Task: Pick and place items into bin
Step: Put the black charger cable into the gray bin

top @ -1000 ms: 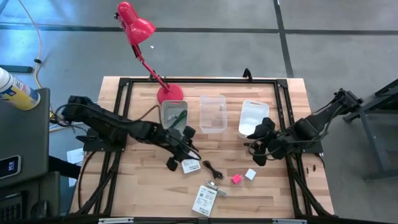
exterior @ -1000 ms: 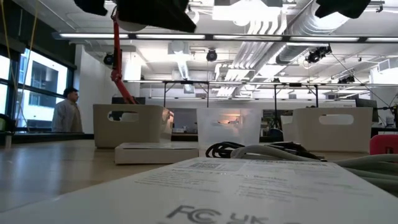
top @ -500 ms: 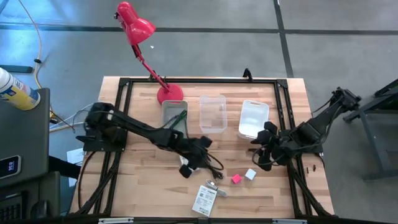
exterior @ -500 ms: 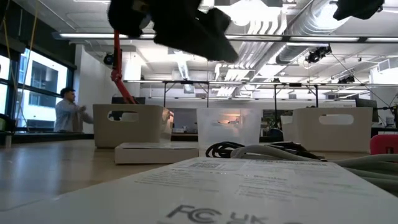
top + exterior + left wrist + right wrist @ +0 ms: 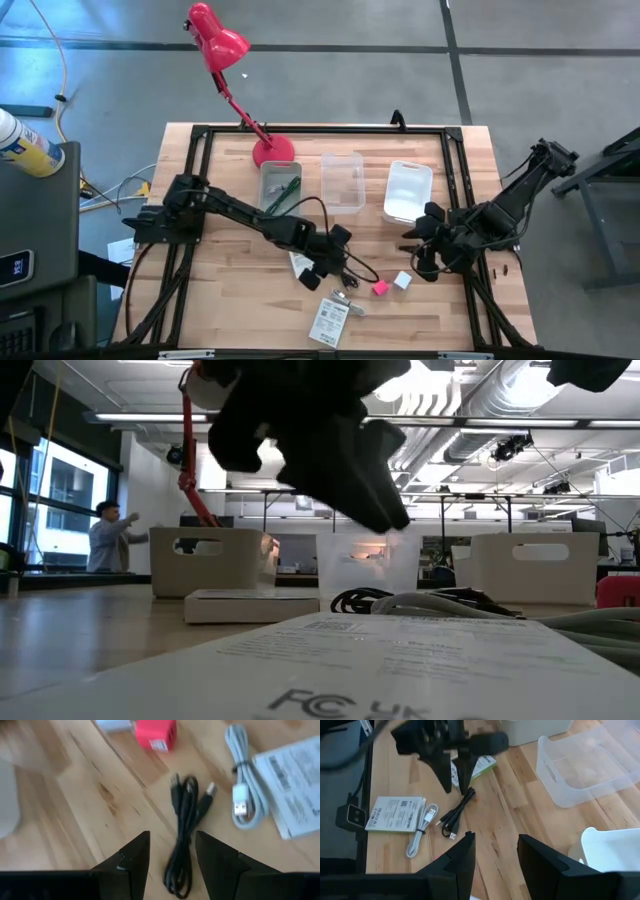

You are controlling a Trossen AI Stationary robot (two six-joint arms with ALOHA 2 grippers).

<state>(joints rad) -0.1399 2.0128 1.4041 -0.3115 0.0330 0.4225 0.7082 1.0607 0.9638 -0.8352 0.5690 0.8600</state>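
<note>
You are positioning the left hand point(image 5: 170, 852), fingers apart and empty, directly above the black cable point(image 5: 182, 827) so both fingers straddle it.

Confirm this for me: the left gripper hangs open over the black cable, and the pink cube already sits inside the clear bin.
Wrong on the cube. The left gripper does hang over the black cable with its jaws apart, but the pink cube lies on the table, beside the white cube, not in the clear bin. The high view shows it.
</note>
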